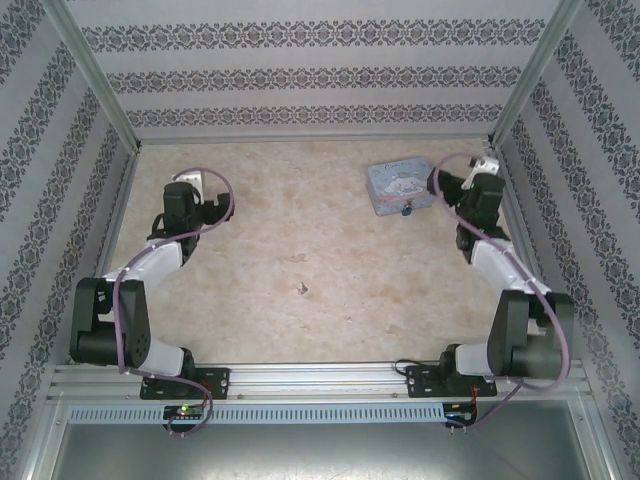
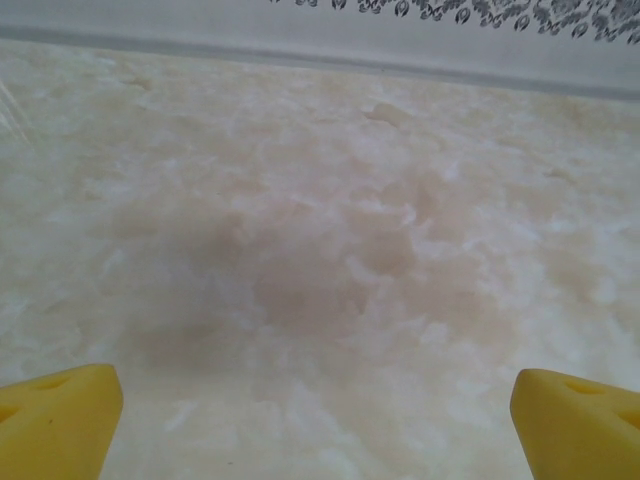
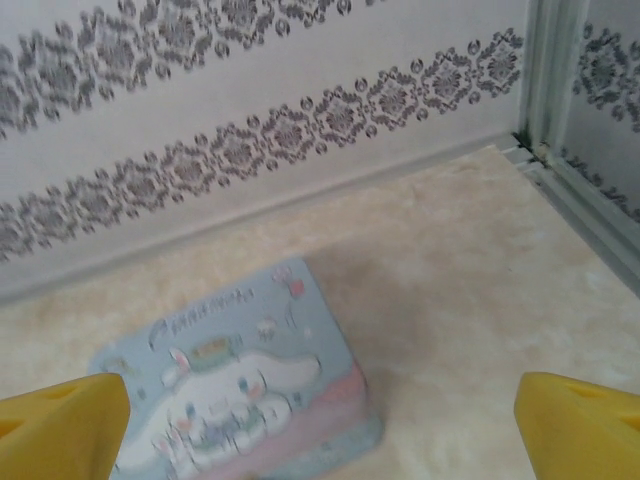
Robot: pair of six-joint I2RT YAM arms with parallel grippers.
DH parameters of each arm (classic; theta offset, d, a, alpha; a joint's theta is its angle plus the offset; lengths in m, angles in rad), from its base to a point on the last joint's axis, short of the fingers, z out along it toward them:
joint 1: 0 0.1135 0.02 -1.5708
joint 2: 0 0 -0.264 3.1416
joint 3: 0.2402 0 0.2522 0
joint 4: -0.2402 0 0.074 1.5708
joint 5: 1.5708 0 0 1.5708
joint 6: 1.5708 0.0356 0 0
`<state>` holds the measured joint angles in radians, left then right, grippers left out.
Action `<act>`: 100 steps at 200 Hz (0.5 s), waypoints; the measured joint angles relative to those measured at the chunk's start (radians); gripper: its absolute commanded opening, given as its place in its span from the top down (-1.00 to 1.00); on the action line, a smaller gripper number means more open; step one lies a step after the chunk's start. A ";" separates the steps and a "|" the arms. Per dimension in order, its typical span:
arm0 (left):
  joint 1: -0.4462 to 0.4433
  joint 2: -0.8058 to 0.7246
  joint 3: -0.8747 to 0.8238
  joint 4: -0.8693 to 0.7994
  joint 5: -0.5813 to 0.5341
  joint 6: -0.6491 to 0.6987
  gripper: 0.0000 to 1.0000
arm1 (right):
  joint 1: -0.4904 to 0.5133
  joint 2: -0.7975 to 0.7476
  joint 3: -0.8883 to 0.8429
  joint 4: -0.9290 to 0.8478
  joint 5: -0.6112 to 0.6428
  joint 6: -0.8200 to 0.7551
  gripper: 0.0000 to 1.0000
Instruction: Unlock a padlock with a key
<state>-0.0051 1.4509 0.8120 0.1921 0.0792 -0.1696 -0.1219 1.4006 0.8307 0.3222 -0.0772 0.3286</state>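
The left gripper (image 2: 315,390) was fully open, its yellow pads (image 2: 60,412) wide apart over the bare table (image 2: 330,230), and it held nothing. The right gripper (image 3: 322,395) was also fully open and empty, hanging just to the right of the tin (image 3: 250,350).

In the top view the padlock (image 1: 407,211) was a small dark spot at the tin's near edge. It was just to the left of the right gripper and a little closer to the bases. I could not tell if it hung from the tin's clasp or only lay against it. The key (image 1: 301,289) lay flat on the table, well apart from both grippers. It was to the right of the left gripper, to the left of the right one, and nearer the bases than either.

I judge that both things are hard metal, stiff, light and a bit slippery. The key is thin and lies flat, so the fingers would have to close low, touching the table, and it could slide away. It is best taken by its head, so the blade stays free for the lock. Which end is the head was too small to see. The padlock should be held by the flat sides of its body, not by the thin shackle, because it may swing or turn when the key pushes in.
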 measured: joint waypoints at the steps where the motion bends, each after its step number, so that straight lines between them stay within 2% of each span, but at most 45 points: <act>1: 0.000 0.002 0.008 -0.006 0.001 -0.005 -0.99 | -0.003 0.008 0.012 -0.003 -0.005 0.007 -0.96; 23: -0.016 0.046 0.143 -0.127 0.019 -0.088 -0.99 | -0.048 0.158 0.180 -0.069 -0.116 0.126 -0.95; 58: -0.060 0.122 0.314 -0.261 0.073 -0.192 -0.99 | -0.099 0.415 0.400 -0.147 -0.272 0.307 -0.82; 100: -0.121 0.211 0.438 -0.358 0.137 -0.264 -0.99 | -0.090 0.601 0.595 -0.318 -0.325 0.376 -0.79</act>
<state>-0.1257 1.6615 1.2503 -0.1658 0.2161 -0.4332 -0.2115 2.0018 1.4261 0.0040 -0.4023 0.7048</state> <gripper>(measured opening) 0.996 0.897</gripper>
